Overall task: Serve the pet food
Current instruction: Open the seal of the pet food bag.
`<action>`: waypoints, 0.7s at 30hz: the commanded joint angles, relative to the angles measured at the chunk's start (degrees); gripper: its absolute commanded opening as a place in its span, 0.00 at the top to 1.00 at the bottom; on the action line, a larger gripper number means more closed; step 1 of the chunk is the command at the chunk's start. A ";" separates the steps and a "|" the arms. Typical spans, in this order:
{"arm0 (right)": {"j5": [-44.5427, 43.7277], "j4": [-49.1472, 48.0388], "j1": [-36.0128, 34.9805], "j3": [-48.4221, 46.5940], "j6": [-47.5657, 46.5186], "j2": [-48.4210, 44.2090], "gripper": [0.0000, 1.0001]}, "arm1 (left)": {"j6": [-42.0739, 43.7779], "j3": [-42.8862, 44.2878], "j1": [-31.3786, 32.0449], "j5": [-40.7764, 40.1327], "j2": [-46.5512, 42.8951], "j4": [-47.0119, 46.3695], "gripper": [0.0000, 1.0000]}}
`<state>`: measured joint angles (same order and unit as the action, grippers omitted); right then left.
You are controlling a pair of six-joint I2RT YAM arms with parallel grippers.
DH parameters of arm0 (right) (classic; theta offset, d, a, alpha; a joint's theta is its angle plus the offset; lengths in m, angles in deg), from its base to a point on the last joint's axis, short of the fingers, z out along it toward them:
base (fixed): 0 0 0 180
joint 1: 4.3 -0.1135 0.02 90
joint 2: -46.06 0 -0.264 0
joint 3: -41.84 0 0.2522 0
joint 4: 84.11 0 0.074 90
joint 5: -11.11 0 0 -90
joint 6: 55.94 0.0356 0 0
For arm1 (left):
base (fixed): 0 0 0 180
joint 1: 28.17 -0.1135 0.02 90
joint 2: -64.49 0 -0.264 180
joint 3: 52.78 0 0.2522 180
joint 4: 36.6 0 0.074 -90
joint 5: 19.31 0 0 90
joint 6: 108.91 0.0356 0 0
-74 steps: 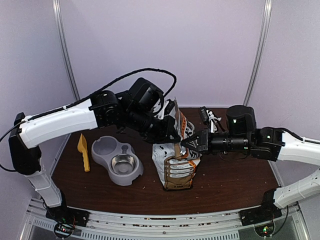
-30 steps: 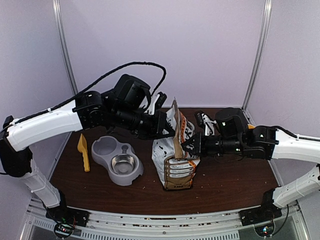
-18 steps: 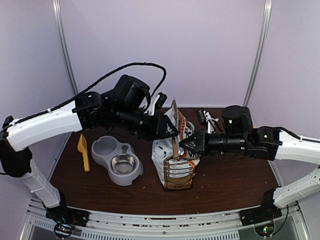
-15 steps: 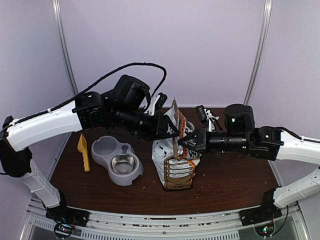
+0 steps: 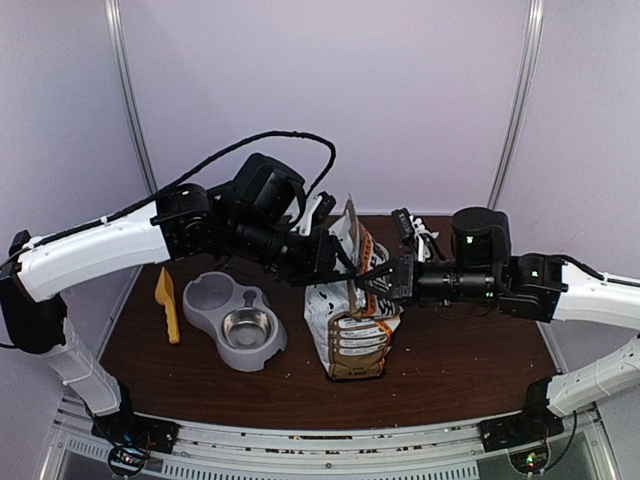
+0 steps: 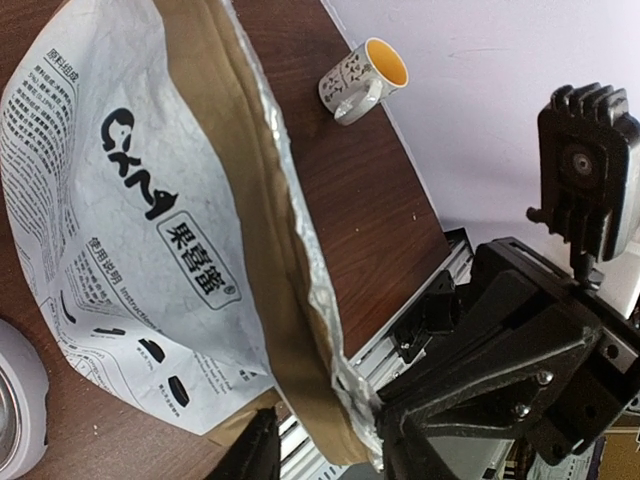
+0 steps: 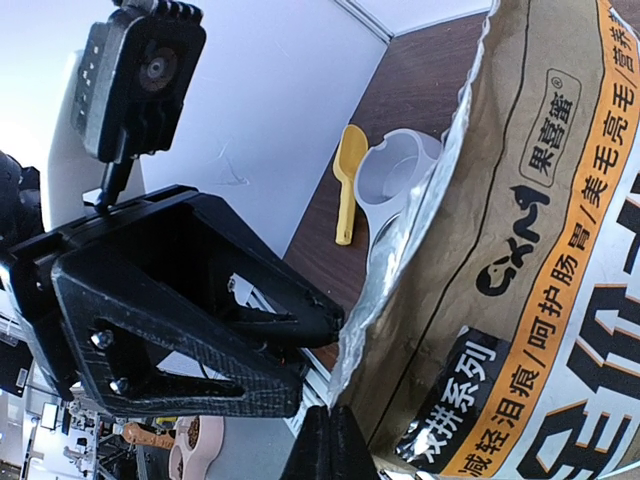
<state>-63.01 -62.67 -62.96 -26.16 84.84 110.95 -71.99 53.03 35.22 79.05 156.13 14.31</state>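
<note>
Two claws meet at the top of the bag [image 5: 350, 320], which stands upright on the surface [image 5: 450, 365]. The left claw [image 6: 322, 452] comes at the bag's mouth from the left and stands open. Its fingers are apart with the foil rim passing between them, though the bottom of its wrist view cuts the tips off, so I cannot tell whether either one touches the rim. The right claw [image 7: 325, 440] reaches in from the bag's right and is closed, pinched on that same rim just beside the left claw. Only its very tips show in its own view.

Kibble cannot be made out anywhere: the bag's mouth is seen edge-on, showing silver lining and a brown fold, and the inside is hidden.

Left of the bag sits a grey double dish [image 5: 235, 322] with a steel bowl in its nearer well. Further left, a yellow scoop [image 5: 167, 305] lies flat. Behind the bag and to its right sits a mug [image 6: 362, 72] with a yellow inside — in the top view the right arm hides most of it.
</note>
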 commanded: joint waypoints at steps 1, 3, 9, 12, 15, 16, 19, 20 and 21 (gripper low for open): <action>-0.70 -0.18 -0.24 1.03 0.26 -1.85 1.00 | -0.42 1.02 -0.46 0.47 1.25 -0.78 0.64; -0.76 -0.21 -0.24 1.20 0.27 -2.06 1.00 | -0.38 1.15 -0.55 0.79 1.56 -0.76 0.65; -0.50 -0.52 -0.28 1.24 0.28 -1.87 1.00 | -0.33 2.27 -0.64 1.22 2.64 -0.80 0.65; -0.50 -0.47 -0.23 1.45 0.28 -1.89 1.00 | -0.17 3.00 -0.64 1.19 3.05 -0.85 0.65; -0.48 -0.39 -0.21 1.57 0.32 -1.86 1.00 | -0.01 3.42 -0.80 1.66 3.83 -0.85 0.65; -0.50 -0.32 -0.24 1.59 0.29 -1.86 1.00 | -0.03 3.59 -0.82 2.06 4.09 -0.85 0.65; -0.50 -0.14 -0.28 1.65 0.21 -1.78 1.00 | 0.26 4.21 -0.82 2.44 4.75 -0.94 0.65; -0.54 -0.05 -0.24 1.70 0.17 -1.79 1.00 | 0.46 4.41 -0.82 2.39 4.84 -0.96 0.64; -0.62 0.17 -0.23 1.68 0.11 -1.77 1.00 | 0.63 4.49 -0.82 2.43 4.93 -0.94 0.64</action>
<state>-63.73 -62.40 -62.94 -25.18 85.06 109.92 -72.14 55.41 34.54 80.23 159.69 15.20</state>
